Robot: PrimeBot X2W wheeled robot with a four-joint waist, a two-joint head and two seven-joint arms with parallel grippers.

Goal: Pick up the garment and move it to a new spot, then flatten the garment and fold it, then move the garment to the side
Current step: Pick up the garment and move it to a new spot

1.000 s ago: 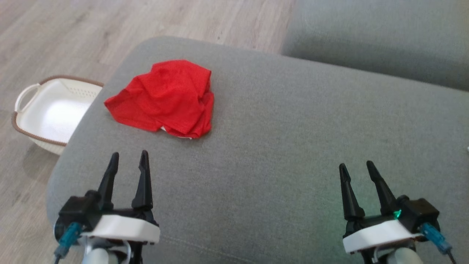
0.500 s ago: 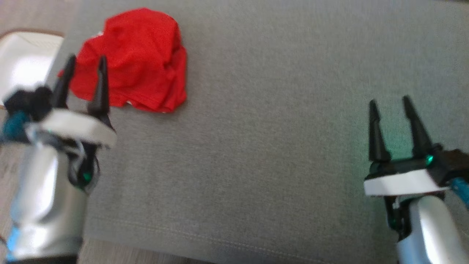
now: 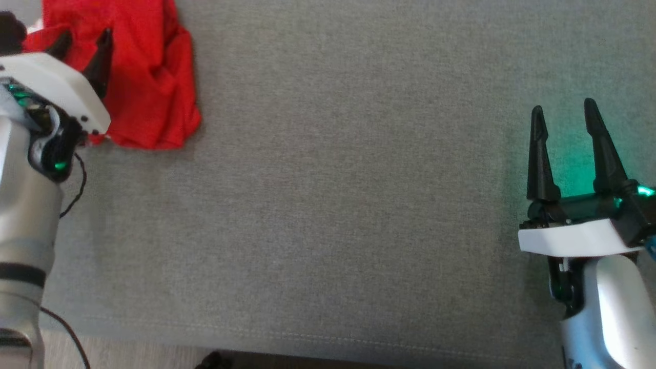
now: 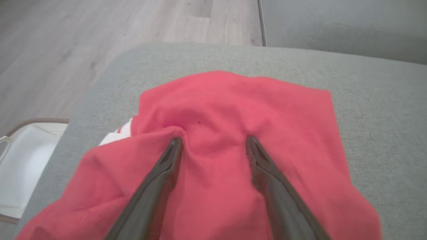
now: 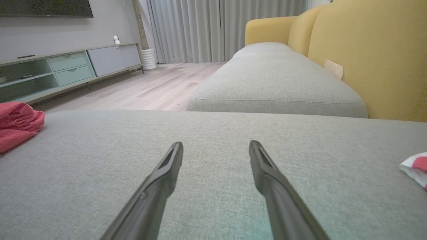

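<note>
The garment [image 3: 148, 77] is a crumpled red cloth lying on the grey cushion [image 3: 359, 205], at the upper left of the head view. My left gripper [image 3: 82, 41] is open right over the cloth. In the left wrist view both of its fingertips [image 4: 175, 146] press into the garment [image 4: 283, 116] with a fold bulging between them. My right gripper [image 3: 562, 110] stands open above bare cushion at the far right, well away from the cloth. The right wrist view has its fingers [image 5: 166, 170] spread over grey fabric, and the garment [image 5: 16, 123] sits at the left edge.
A white basket [image 4: 23, 163] with a brown rim sits on the wooden floor beside the cushion's left end. A second grey cushion [image 5: 277, 80] and a yellow sofa back [image 5: 377, 56] lie beyond. A small white and red cloth [image 5: 415, 166] lies at the right.
The head camera has tilted down and shifted, so the whole picture slid. My left gripper has reached forward from the near edge onto the garment. The right gripper stays open over the cushion.
</note>
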